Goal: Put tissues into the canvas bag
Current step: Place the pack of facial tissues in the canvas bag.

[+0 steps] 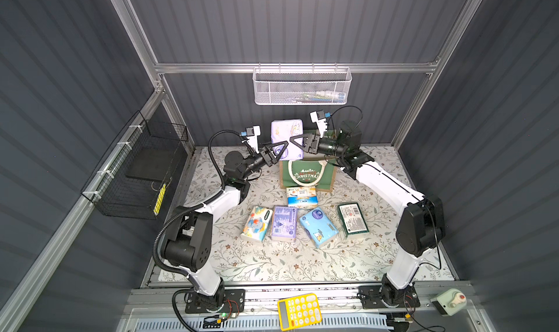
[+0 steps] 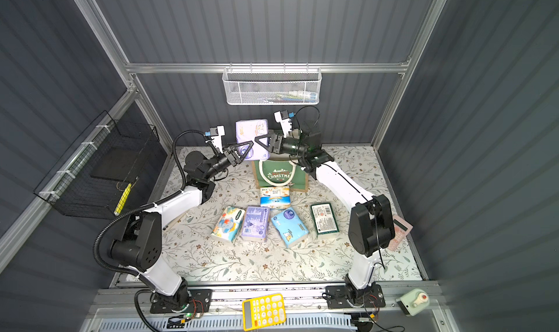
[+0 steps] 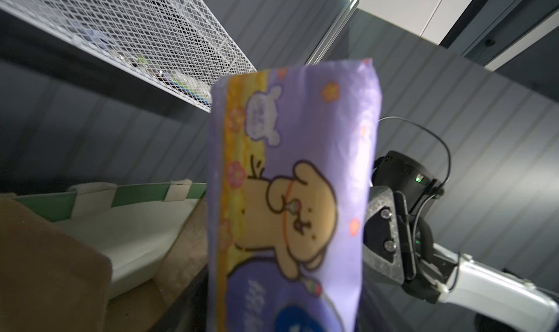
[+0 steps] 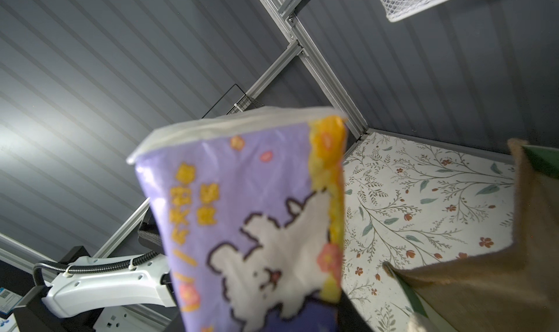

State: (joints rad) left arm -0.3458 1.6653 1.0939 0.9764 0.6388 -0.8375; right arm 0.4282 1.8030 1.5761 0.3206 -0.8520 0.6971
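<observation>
Canvas bag (image 1: 307, 177) stands below lavender pack (image 1: 286, 132).

Both top views look down from high above the front edge, taking in the whole floral worktop (image 1: 272, 264) and the back wall (image 1: 272, 22). The left wrist view sits close against the lavender pack (image 3: 293, 194), facing the right arm (image 3: 490, 297) and the open canvas bag (image 3: 51, 264). The right wrist view, equally near that pack, faces back toward the left arm (image 4: 106, 288).

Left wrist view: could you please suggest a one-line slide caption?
Lavender tissue pack close to the camera, open canvas bag beyond it, white mesh basket on the wall.
</observation>
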